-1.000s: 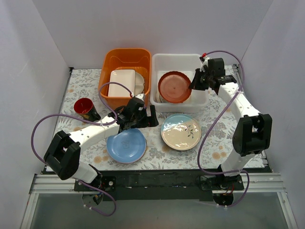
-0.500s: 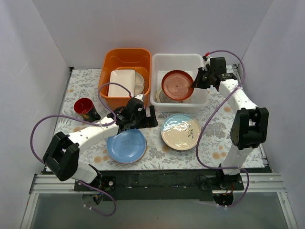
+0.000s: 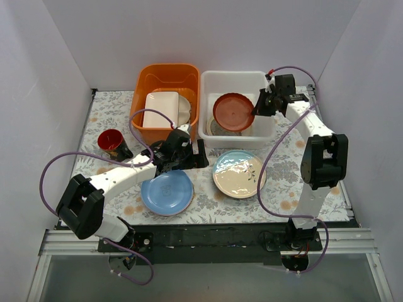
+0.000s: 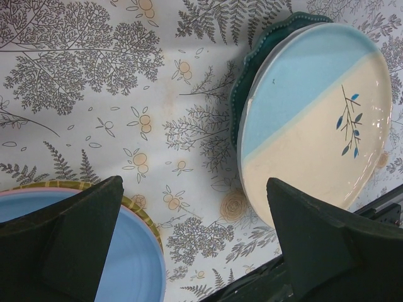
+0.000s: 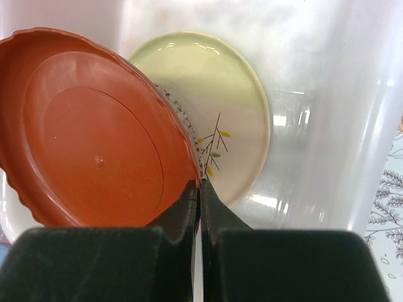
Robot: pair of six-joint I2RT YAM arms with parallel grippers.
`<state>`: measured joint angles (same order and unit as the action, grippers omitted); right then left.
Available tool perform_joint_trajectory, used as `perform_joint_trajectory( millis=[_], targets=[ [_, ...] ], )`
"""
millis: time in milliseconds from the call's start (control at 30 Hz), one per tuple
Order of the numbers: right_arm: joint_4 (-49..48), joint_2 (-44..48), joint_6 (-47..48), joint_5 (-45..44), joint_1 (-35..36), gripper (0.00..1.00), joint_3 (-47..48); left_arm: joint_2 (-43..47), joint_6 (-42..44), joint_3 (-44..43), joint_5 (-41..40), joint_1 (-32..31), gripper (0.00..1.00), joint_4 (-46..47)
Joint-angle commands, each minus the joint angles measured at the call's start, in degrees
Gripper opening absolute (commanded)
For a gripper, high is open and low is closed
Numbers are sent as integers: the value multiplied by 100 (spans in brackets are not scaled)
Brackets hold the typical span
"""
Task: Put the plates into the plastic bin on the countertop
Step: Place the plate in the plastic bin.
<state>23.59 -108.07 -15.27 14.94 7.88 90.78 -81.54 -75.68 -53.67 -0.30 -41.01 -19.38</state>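
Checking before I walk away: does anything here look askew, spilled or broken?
Nothing spilled or broken. The red-brown plate hangs tilted over the plastic bin, pinched at its rim by the right gripper: mid-placement, not fallen. The red cup at the left stands upright.

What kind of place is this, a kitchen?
Probably a lab booth staged as a kitchen: plain white walls box in a floral-clothed countertop, two robot arms are bolted at its edge, with plates, a plastic bin and an orange tub.

Red-brown plate fills plastic bin middle; bare countertop gap between light blue plate, cream plate
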Motion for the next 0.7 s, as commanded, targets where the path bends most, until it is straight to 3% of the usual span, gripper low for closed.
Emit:
perform_joint_trajectory(
  millis=[0,667],
  targets=[
    [-101,-178,-29,18,-15,1,458,244,27,41,-111,-12,98,-14],
    [-66,-697,-11,9,-15,1,546,156,-26,67,-76,-12,98,4]
  ],
)
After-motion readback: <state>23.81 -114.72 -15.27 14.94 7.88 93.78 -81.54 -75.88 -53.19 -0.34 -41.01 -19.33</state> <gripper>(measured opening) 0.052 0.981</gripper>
